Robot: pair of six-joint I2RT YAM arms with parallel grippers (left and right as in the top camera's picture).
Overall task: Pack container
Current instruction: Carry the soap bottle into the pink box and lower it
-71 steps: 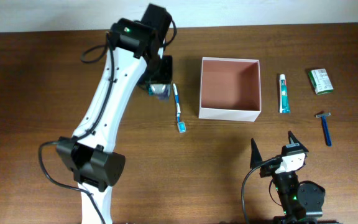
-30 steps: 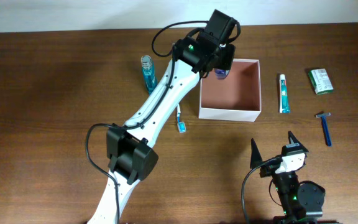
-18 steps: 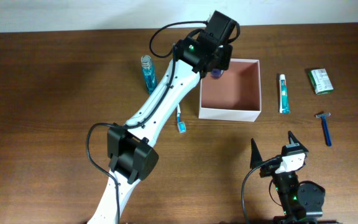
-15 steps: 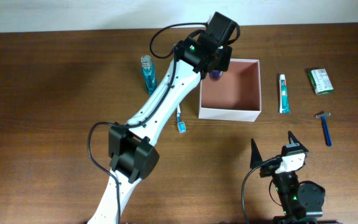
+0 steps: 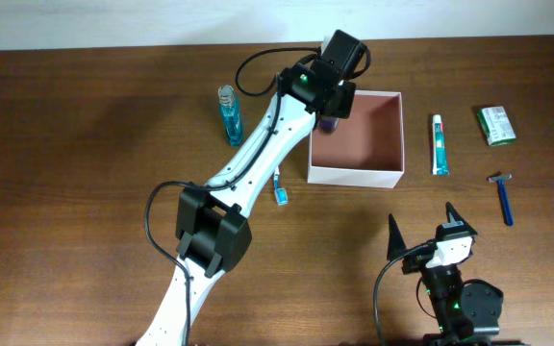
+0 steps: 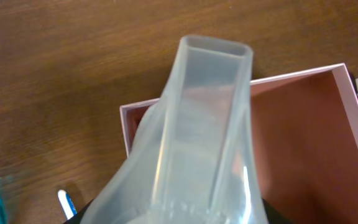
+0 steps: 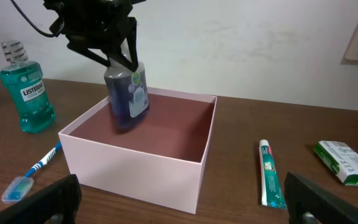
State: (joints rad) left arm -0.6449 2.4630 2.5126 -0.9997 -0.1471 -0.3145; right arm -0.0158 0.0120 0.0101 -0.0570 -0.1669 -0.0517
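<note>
Table [image 5: 65, 192]: LISTERINE bottle [image 7: 27, 93]; left gripper [image 7: 122, 62] grips blue bottle [image 7: 129, 96] over container [image 7: 135, 177], right gripper [image 5: 420, 219] gapes.

Overhead straight down; left wrist close, right wrist low sideways — all 3 share container [image 5: 352, 176].

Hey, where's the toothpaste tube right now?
In the overhead view the toothpaste tube lies flat on the table just right of the container, not touching it, between the container and the green packet.
</note>
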